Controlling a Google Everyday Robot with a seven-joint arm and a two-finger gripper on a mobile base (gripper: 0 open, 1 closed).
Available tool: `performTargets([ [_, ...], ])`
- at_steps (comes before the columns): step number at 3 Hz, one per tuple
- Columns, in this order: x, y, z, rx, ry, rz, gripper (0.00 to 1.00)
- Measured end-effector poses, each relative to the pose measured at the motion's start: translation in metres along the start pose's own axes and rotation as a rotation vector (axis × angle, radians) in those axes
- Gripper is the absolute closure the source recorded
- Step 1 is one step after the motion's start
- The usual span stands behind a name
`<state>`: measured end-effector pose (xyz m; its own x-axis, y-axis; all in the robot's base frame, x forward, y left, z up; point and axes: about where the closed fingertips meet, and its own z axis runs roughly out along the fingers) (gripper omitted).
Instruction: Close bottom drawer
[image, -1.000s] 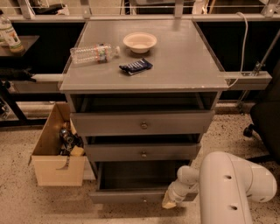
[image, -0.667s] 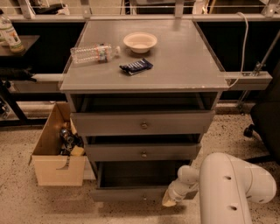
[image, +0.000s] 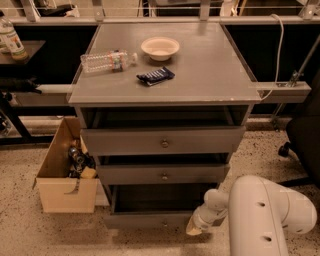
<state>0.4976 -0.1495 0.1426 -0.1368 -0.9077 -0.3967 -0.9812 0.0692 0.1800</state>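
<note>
1 tool (image: 196, 229) by the open bottom drawer (image: 150, 220), near its front; grip unclear.

Three grey drawers are counted in the cabinet under the grey bench (image: 210, 75); the lowest is the bottom drawer (image: 145, 220), with its narrow flat grey front. On the bench one shallow cream bowl (image: 160, 48) and one dark blue snack packet (image: 155, 76) are counted. Two bottles are counted: one clear plastic bottle (image: 107, 61) lying on the bench, and one upright bottle (image: 11, 40) at far left. One open cardboard box (image: 62, 192) is counted on the floor. One gripper (image: 197, 227) is seen, low at the right end of the bottom drawer's front.
</note>
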Motion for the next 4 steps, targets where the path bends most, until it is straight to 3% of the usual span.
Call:
performTargets([
  [1, 0.0000, 0.0000, 0.0000, 0.000, 0.000, 0.000, 0.51],
  [3, 0.0000, 0.0001, 0.0001, 0.000, 0.000, 0.000, 0.04],
  [4, 0.0000, 0.0001, 0.0001, 0.000, 0.000, 0.000, 0.00],
])
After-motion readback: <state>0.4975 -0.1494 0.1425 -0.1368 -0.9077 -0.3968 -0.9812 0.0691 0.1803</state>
